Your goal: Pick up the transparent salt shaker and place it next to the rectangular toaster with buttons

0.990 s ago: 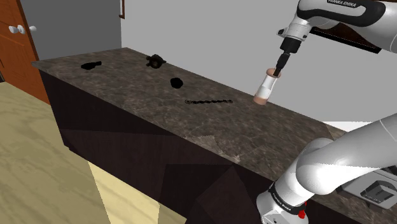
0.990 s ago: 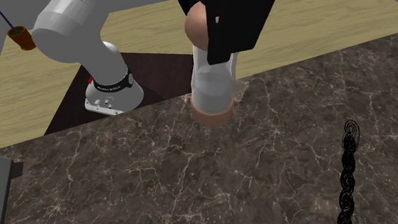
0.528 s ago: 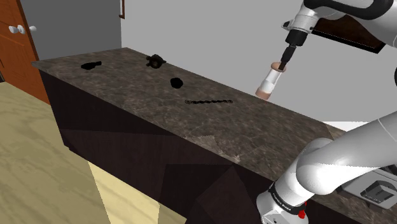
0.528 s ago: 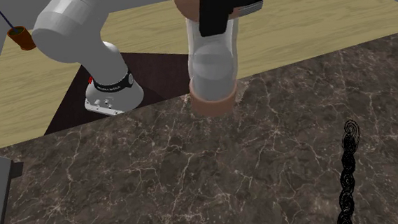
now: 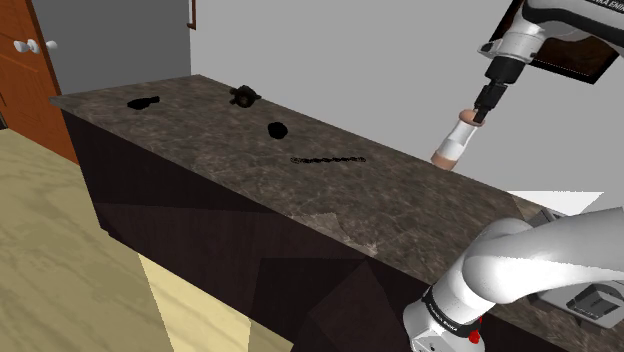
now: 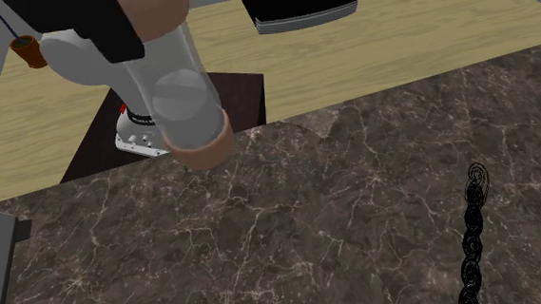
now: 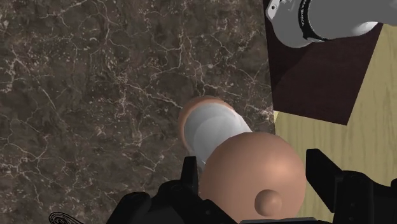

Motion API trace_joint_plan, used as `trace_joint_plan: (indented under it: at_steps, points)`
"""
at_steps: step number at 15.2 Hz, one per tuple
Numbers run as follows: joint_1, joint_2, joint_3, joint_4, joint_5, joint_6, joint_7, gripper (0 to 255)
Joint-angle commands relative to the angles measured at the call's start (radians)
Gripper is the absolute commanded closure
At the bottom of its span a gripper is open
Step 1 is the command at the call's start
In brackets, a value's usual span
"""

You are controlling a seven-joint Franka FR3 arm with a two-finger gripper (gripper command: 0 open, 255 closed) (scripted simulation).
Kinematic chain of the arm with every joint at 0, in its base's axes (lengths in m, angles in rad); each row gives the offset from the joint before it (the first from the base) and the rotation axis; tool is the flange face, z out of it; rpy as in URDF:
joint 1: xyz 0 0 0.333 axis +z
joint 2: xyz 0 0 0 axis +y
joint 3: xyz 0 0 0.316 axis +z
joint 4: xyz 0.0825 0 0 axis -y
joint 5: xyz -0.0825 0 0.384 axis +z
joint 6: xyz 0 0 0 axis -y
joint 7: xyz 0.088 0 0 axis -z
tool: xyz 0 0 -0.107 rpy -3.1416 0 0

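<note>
The carry is in hand: the jaws clasp the clear salt shaker [image 5: 455,143] by its tan cap, and it hangs tilted above the dark marbled surface [image 5: 230,150], toward the shoulder view's right. Next it must travel to the toaster, possibly the grey box [image 5: 594,300] at lower right, and be set upright beside it. The arm [image 5: 560,20] reads "FRANKA EMIKA".

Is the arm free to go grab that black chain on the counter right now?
Probably not yet. The claw is shut on the salt shaker, held tilted above the counter, so it has no free grip. Nothing stands on the counter between it and the chain.
</note>
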Motion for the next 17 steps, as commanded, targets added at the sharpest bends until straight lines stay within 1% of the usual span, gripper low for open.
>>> trace_joint_plan:
  at_steps: [1, 9, 17]
  points:
    - [-0.020, -0.046, -0.009, -0.021, -0.030, -0.021, -0.025, 255]
    - [-0.098, -0.213, -0.051, -0.062, -0.155, -0.122, -0.146, 255]
    - [-0.157, -0.330, -0.118, -0.032, -0.300, -0.226, -0.306, 255]
